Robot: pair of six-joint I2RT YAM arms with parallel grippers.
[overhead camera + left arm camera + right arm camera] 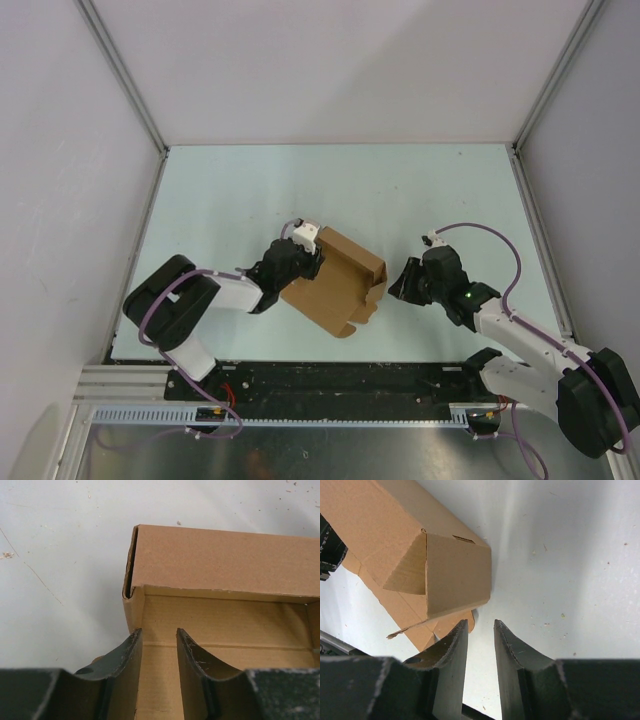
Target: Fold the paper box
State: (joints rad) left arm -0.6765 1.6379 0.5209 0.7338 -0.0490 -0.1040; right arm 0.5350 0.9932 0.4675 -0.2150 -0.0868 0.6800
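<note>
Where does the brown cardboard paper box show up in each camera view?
Top external: the brown cardboard paper box lies at centre, slightly below the middle.
Left wrist: the box fills centre and right, one wall raised across the top.
Right wrist: the box sits upper left, its end flap towards the camera.
Shared landmark: the pale table beneath it.

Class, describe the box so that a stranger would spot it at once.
Start at the pale table, near its front edge. Between the left gripper and right gripper lies the box: brown cardboard, partly folded, the only brown thing there.
</note>
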